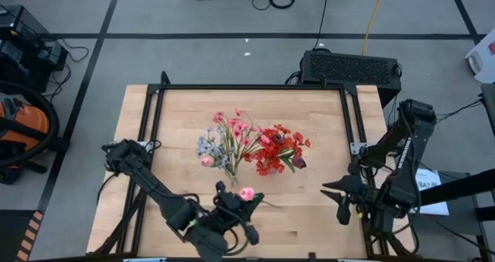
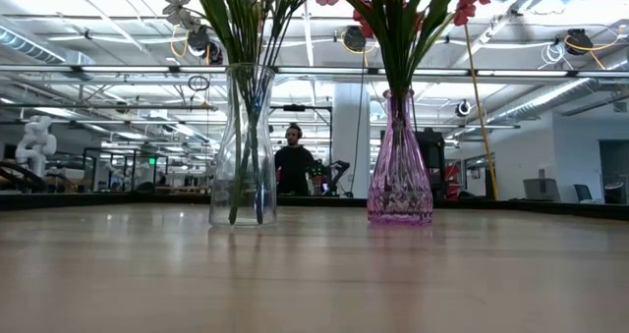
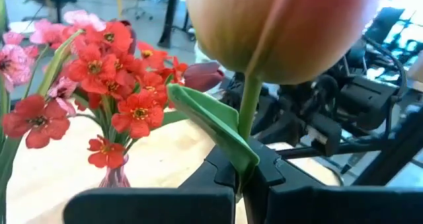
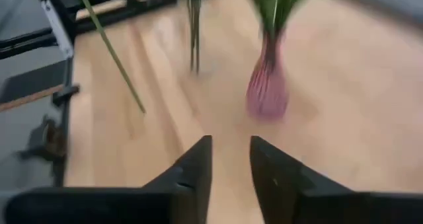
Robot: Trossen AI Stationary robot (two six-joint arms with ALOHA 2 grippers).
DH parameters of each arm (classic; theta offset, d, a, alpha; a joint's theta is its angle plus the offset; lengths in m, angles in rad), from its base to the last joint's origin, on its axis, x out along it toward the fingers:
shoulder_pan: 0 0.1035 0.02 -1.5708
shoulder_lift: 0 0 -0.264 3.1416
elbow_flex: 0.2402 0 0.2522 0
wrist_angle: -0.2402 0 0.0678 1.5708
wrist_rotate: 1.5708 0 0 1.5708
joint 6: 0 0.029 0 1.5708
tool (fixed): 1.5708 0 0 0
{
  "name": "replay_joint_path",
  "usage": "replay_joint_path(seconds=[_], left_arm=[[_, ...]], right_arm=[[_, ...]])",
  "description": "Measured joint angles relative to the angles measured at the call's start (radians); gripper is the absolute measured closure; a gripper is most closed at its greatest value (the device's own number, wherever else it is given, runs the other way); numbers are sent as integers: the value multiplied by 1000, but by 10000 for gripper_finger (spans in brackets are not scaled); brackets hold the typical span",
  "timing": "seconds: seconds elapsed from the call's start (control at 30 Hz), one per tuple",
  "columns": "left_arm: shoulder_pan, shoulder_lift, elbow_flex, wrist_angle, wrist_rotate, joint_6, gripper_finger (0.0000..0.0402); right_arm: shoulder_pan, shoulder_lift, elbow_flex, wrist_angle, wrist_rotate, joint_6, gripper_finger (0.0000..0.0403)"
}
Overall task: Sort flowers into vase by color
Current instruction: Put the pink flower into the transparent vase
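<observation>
My left gripper [image 1: 237,202] is over the table's near half, shut on a pink tulip [image 1: 247,193]. Its bloom [image 3: 284,32] fills the left wrist view, past my fingers [image 3: 241,181]. Near the table's middle, pink and pale white-blue flowers [image 1: 224,138] stand with their stems in a clear vase [image 2: 244,146]. Red flowers [image 1: 277,148] stand in a purple vase [image 2: 399,161] to its right. My right gripper [image 1: 340,200] is open near the table's right near corner and touches nothing. In its wrist view the fingers [image 4: 231,161] point toward the purple vase [image 4: 268,92]. My left gripper pinches the tulip's green stem [image 3: 248,112] between its two fingers, a short way below the bloom. A leaf [image 3: 211,118] is tucked in at the fingertips. The bloom stands out beyond the fingertips. The flower is lifted clear, and its long stem [image 4: 109,52] slants down over the table.
Bare wood lies between the vases and the table's near edge [image 2: 314,274]. A black frame [image 1: 255,86] runs around the work area. A black box [image 1: 352,65] sits beyond the far right corner. A person [image 2: 293,161] stands in the room behind.
</observation>
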Motion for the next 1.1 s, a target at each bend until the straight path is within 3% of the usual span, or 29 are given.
replay_joint_path(seconds=[0.1,0.23,0.33,0.43,0.53,0.63,0.87,1.1], left_arm=[[6,50,115,-173,3,-128,398],[12,94,194,-337,21,-239,398],[21,95,209,-484,44,-337,398],[34,95,241,-734,96,-517,398],[44,95,280,-949,152,-671,398],[48,95,326,-1058,171,-705,398],[72,91,492,-1151,171,-510,398],[103,-19,469,-1240,175,-443,398]], right_arm=[[-2,-67,-152,245,-107,-55,348],[-42,-167,-353,746,-292,-329,393],[-87,-207,-490,1096,-414,-505,396],[-128,-221,-583,1308,-443,-573,391],[-163,-219,-630,1380,-447,-576,394],[-187,-220,-636,1386,-449,-574,399],[-238,-219,-636,1393,-451,-573,402],[-298,-219,-636,1405,-447,-571,402]])
